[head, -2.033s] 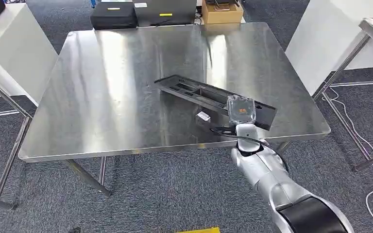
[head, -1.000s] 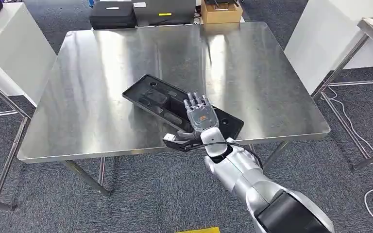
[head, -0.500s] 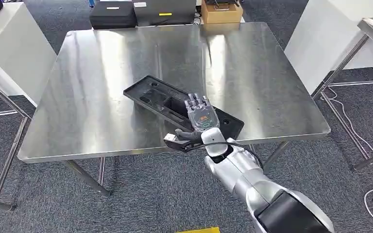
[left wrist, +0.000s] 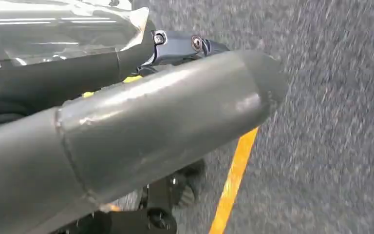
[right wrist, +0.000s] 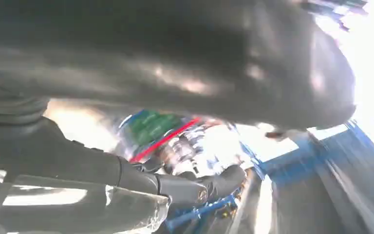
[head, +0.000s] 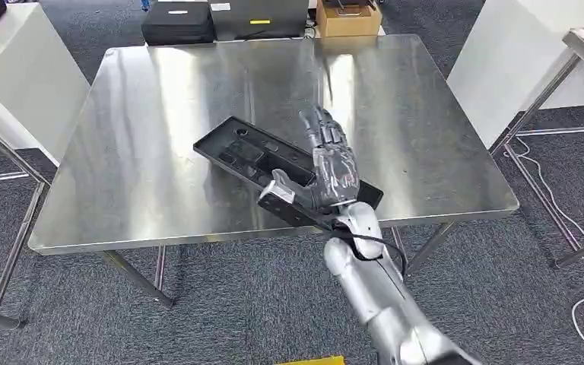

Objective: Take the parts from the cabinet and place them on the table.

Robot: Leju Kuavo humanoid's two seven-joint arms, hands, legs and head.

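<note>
Black part (head: 274,161), a long moulded tray shape, lies flat on the steel table (head: 160,114), running diagonally from centre-left toward the near right edge. Its recesses look empty as far as the head view shows. Right hand (head: 331,163) is above the part's near-right end, fingers (head: 321,129) extended and slightly apart, pointing far; they hold nothing, and the thumb sticks out left over the part's near edge. Whether the palm touches the part or hovers just over it, cannot tell. The rest of the part, on the left, lies uncovered. Right wrist view is blurred: dark fingers and reflections, no grasp readable. Left hand (left wrist: 126,126) in its wrist view shows a thick grey thumb over grey carpet (left wrist: 331,146) with a yellow floor line (left wrist: 233,180); how its fingers lie, cannot tell. Beyond the table's far edge: a black case (head: 177,24), a dark box (head: 258,17) and a cardboard box (head: 347,17) on the floor.
</note>
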